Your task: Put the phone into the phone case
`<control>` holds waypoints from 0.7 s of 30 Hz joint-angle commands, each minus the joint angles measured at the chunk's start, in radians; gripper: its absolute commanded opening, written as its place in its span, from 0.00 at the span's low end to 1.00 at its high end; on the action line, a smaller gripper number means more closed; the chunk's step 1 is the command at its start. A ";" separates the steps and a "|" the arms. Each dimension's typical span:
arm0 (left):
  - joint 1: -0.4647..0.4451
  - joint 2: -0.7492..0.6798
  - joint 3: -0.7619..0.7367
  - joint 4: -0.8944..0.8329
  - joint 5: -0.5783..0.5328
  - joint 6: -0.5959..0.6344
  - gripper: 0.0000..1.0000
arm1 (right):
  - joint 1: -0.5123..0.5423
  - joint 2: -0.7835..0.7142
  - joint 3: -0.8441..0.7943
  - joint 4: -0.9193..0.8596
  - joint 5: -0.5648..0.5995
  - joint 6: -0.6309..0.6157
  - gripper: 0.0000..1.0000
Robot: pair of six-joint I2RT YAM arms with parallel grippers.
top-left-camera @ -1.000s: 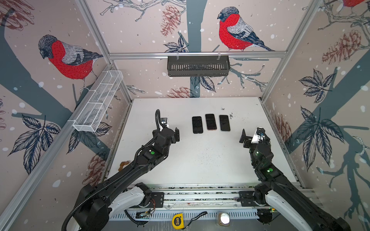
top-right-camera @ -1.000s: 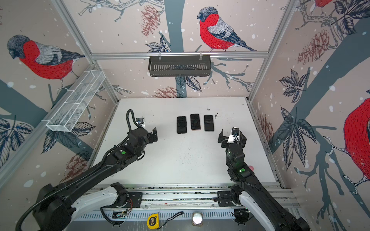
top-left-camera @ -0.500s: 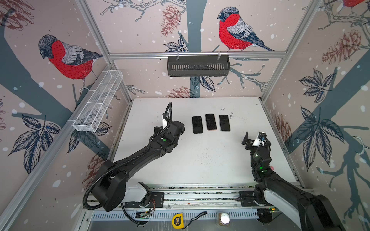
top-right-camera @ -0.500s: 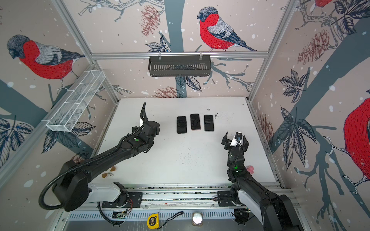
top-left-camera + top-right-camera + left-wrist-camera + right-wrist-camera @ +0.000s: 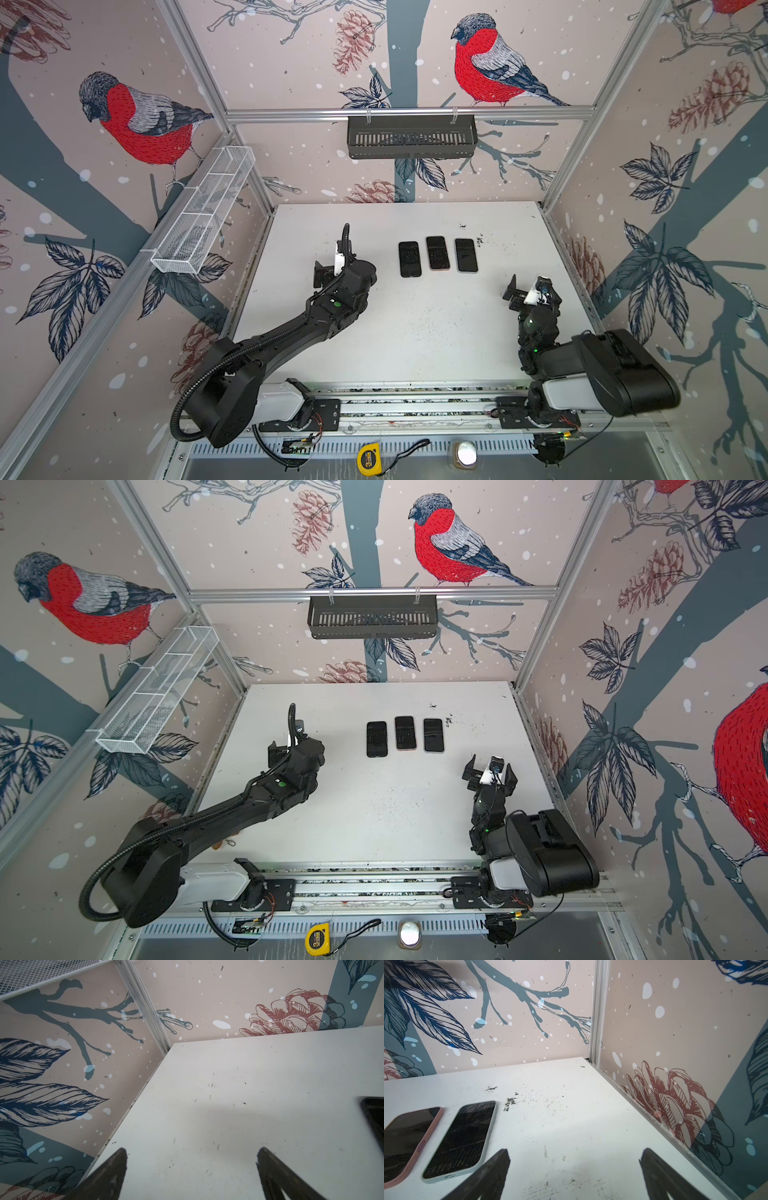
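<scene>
3 cased phones in a row on a white table, both grippers empty and spread.

the left gripper (image 5: pixel 191 1169) hovers with its jaws apart and nothing between them; the black-cased phone (image 5: pixel 409 258) lies flat just ahead and to its right. the right gripper (image 5: pixel 574 1169) is likewise parted and empty, with the grey-cased phone (image 5: pixel 460 1140) ahead to its left and the pink-cased phone (image 5: pixel 406 1138) just beyond that. all 3 lie screen up, each already ringed by a case rim, near but not touching. no bare phone or spare case shows, so the row fits a finished job or phones laid out to be recased. any grasp should pinch the long edges squarely. the black basket (image 5: pixel 411 136) and wire tray (image 5: pixel 203 216) on the walls look empty.
</scene>
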 commanded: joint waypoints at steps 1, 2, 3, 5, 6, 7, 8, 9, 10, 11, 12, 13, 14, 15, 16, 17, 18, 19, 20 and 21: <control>0.007 -0.003 -0.032 0.291 -0.001 0.213 0.97 | 0.001 0.131 -0.032 0.372 0.004 -0.043 0.99; 0.012 0.006 -0.036 0.309 0.004 0.240 0.97 | 0.005 0.155 -0.015 0.373 0.000 -0.054 0.99; 0.022 0.016 -0.038 0.320 0.009 0.263 0.97 | 0.017 0.158 -0.001 0.357 0.022 -0.065 0.99; 0.055 0.041 -0.038 0.321 0.038 0.290 0.97 | 0.030 0.137 0.028 0.271 0.038 -0.075 0.99; 0.075 0.053 -0.037 0.321 0.049 0.285 0.97 | 0.025 0.137 0.036 0.256 0.033 -0.072 1.00; 0.096 0.064 -0.039 0.320 0.063 0.276 0.97 | 0.022 0.130 0.037 0.239 0.030 -0.067 0.99; 0.120 0.071 -0.048 0.331 0.086 0.268 0.97 | 0.021 0.128 0.040 0.232 0.029 -0.065 0.99; 0.139 0.073 -0.065 0.356 0.109 0.266 0.97 | 0.021 0.129 0.042 0.233 0.028 -0.067 1.00; 0.161 0.072 -0.091 0.398 0.137 0.263 0.97 | 0.021 0.128 0.042 0.230 0.029 -0.067 1.00; 0.184 0.069 -0.121 0.455 0.166 0.259 0.97 | 0.020 0.127 0.043 0.225 0.027 -0.064 1.00; 0.202 0.065 -0.151 0.497 0.196 0.254 0.97 | 0.021 0.127 0.043 0.226 0.028 -0.066 1.00; 0.222 0.060 -0.179 0.554 0.225 0.246 0.97 | 0.021 0.128 0.044 0.230 0.028 -0.067 0.99; 0.247 0.054 -0.213 0.597 0.261 0.233 0.97 | 0.021 0.129 0.043 0.227 0.027 -0.066 0.99; 0.266 0.050 -0.239 0.639 0.294 0.224 0.97 | 0.021 0.128 0.044 0.227 0.028 -0.066 0.99; 0.290 0.044 -0.266 0.673 0.335 0.210 0.97 | 0.020 0.128 0.043 0.228 0.027 -0.067 0.99; 0.312 0.039 -0.292 0.709 0.375 0.205 0.97 | 0.021 0.128 0.045 0.227 0.028 -0.066 1.00; 0.330 0.038 -0.312 0.741 0.402 0.200 0.97 | 0.021 0.128 0.045 0.224 0.027 -0.067 0.99; 0.354 0.038 -0.330 0.771 0.432 0.183 0.97 | 0.019 0.128 0.046 0.221 0.027 -0.067 1.00; 0.377 0.039 -0.339 0.779 0.474 0.173 0.97 | 0.021 0.126 0.048 0.220 0.028 -0.067 0.99; 0.390 0.034 -0.338 0.759 0.506 0.180 0.97 | 0.020 0.127 0.047 0.218 0.028 -0.067 0.99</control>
